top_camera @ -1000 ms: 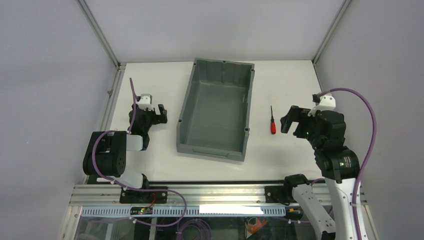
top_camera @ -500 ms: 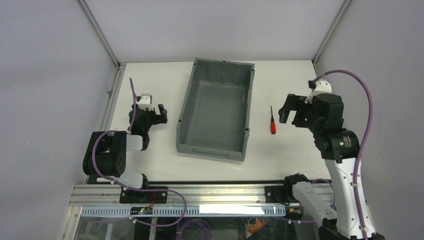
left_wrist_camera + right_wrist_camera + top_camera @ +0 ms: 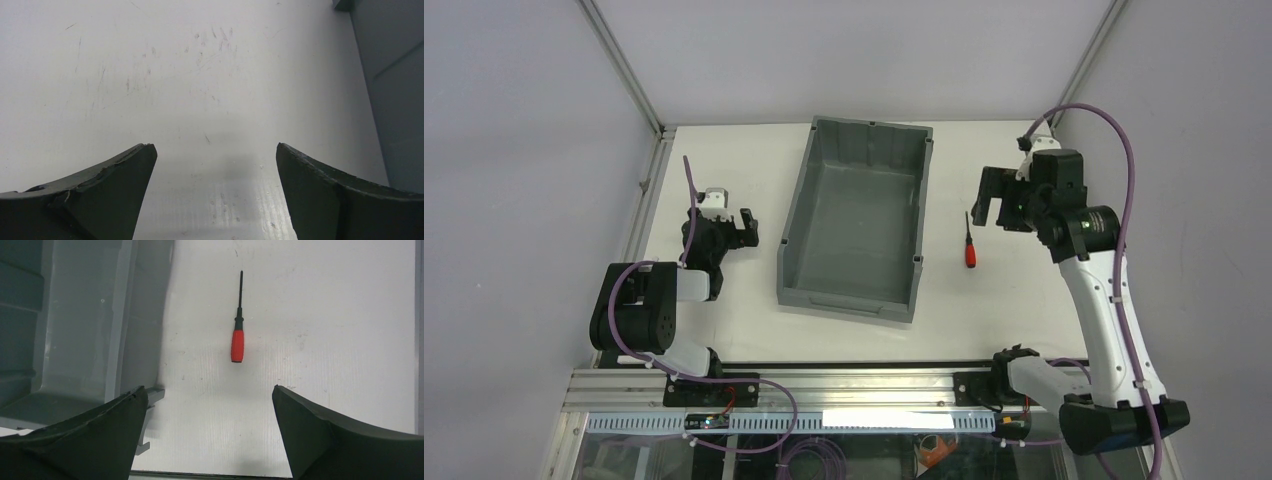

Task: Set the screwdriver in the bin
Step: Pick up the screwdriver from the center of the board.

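R gripper (image 3: pixel 990 205), jaws spread, empty, near small red-handled black-shaft screwdriver (image 3: pixel 237 332) beside tall grey plastic bin (image 3: pixel 796 215): centre on handle, straddle crosswise. L gripper (image 3: pixel 215 150) also spread, empty.

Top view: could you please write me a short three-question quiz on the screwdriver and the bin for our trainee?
1. True or false: the screwdriver lies inside the bin.
2. Seen from above, the screwdriver lies on the table: A) left of the bin, B) right of the bin, C) behind the bin.
3. Fill in: the right gripper holds nothing, and its jaws are ___.
Key: 1 false; 2 B; 3 open.
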You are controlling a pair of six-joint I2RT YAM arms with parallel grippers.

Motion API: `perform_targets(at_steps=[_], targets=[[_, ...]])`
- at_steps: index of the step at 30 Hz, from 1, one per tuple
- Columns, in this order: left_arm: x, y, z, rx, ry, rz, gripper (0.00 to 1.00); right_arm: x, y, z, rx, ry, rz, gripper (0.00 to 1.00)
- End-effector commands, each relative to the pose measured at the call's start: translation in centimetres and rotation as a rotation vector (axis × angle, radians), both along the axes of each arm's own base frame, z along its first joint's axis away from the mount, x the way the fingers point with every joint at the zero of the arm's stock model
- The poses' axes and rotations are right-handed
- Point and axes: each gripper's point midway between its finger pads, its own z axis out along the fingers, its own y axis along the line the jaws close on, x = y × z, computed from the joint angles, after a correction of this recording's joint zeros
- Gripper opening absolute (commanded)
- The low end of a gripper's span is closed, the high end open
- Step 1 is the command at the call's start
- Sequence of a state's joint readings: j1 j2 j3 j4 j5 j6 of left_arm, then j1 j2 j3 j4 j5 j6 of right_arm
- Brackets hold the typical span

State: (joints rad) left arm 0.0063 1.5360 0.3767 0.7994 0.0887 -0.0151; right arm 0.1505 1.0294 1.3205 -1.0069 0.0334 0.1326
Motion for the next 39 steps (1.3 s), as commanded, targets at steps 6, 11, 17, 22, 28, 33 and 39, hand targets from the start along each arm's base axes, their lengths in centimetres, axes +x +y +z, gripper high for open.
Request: perform_targets(at_steps=[6, 11, 17, 22, 28, 33, 39], targets=[[0.2, -0.6, 1.5, -0.015, -0.053, -0.024, 0.99, 2.3, -0.3, -1.5, -0.056, 0.112, -0.006, 0.99], [0.2, -0.6, 1.5, -0.015, -0.053, -0.022, 0.99, 3.5, -0.4, -3.9, -0.068, 0.195, -0.017, 0.97], [0.2, -0.6, 1.6, -0.015, -0.054, -0.023, 0.99, 4.7, -0.8, -7.2, -0.085, 0.28, -0.036, 0.93], [0.2, -0.6, 1.6, -0.015, -0.054, -0.023, 0.99, 5.4, -1.3, -9.9, -0.103, 0.336, -0.059, 0.89], [0.2, -0.6, 1.6, -0.015, -0.055, -0.022, 0.99, 5.9, -1.3, -13.5, -0.104, 0.401, -0.068, 0.85], [0.2, -0.6, 1.6, -0.015, -0.055, -0.023, 0.99, 6.2, -1.3, -16.6, -0.107, 0.455, -0.07, 0.82], [0.2, -0.6, 1.6, -0.015, -0.054, -0.023, 0.99, 6.4, -1.3, -19.9, -0.118, 0.516, -0.068, 0.78]])
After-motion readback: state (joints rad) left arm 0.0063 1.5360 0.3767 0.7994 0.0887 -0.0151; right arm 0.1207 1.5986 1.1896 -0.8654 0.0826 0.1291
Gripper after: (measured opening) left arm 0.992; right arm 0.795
